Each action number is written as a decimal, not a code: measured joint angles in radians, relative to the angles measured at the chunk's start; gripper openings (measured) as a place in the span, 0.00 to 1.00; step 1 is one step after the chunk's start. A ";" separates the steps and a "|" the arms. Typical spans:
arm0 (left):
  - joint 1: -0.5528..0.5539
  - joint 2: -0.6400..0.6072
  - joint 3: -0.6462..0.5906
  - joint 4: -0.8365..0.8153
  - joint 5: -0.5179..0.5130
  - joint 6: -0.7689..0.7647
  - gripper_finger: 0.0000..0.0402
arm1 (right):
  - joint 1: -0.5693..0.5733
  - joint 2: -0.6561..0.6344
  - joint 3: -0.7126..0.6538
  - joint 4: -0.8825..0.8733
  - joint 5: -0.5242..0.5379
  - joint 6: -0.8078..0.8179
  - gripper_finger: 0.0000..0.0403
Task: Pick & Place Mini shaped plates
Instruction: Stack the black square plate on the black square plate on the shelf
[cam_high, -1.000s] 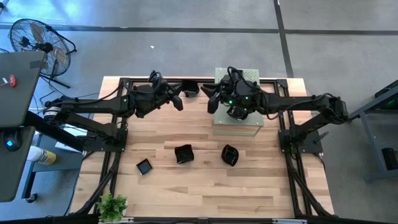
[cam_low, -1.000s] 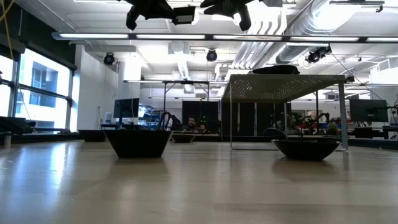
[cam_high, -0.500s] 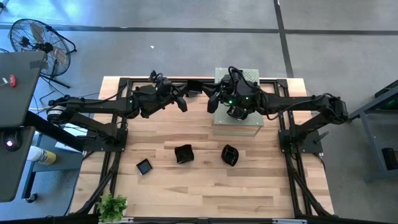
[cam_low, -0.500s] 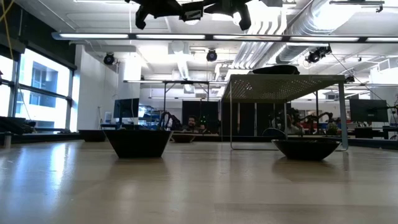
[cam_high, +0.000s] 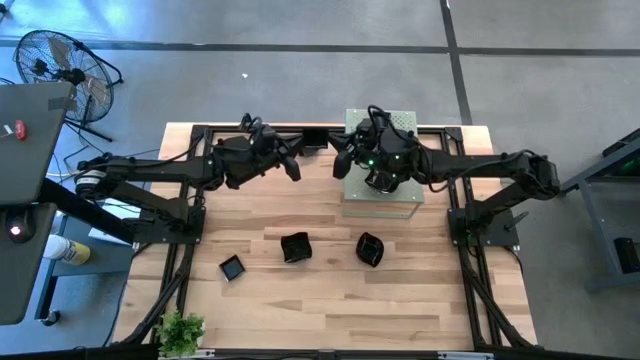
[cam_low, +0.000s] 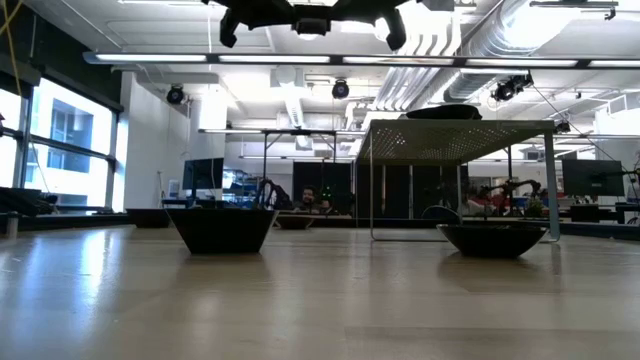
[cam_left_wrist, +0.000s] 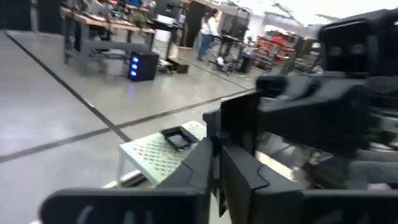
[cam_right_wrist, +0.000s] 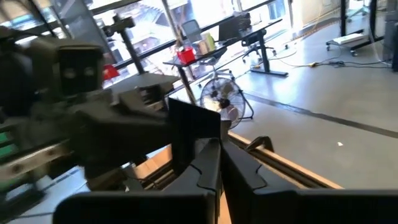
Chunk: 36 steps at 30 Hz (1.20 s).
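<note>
Your left gripper (cam_high: 298, 158) hangs high over the far edge of the table, its tip right against a mini plate (cam_high: 314, 137). Whether it grips that plate or only touches it, you cannot tell from these views.

That plate is a small, dark, glossy dish with straight sides. From table height it shows as a thin black slab (cam_low: 312, 26) up between the two arms.

Your right gripper (cam_high: 330, 148) meets it from the other side. Its fingers (cam_right_wrist: 205, 168) are pressed together on the plate's edge, so it has the plate in a firm pinch.

Just right of the handover stands the pale green board (cam_high: 400, 205). It is a flat perforated sheet raised on thin legs, and your right arm reaches across it. Another black dish (cam_left_wrist: 177, 138), square with a raised rim, lies on its top.

Three more dishes sit apart on the pale wooden planks nearer you:
- The small square dish (cam_high: 232, 267) is the leftmost.
- The deeper angular dish (cam_high: 295, 247) is in the middle.
- The rounded dish (cam_high: 370, 249) is on the right.

From table height, two of them show as flared black bowls with sloping walls.
</note>
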 joint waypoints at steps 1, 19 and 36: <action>0.000 -0.008 0.000 -0.009 0.012 -0.020 0.10 | -0.001 0.000 0.000 0.000 0.004 0.000 0.01; 0.000 -0.206 0.000 -0.335 0.030 -0.083 0.24 | -0.392 -0.123 0.089 -0.517 -0.193 0.126 0.01; 0.000 -0.207 -0.055 -0.286 0.110 -0.094 0.01 | -0.778 -0.015 0.089 -0.783 -0.512 0.225 0.01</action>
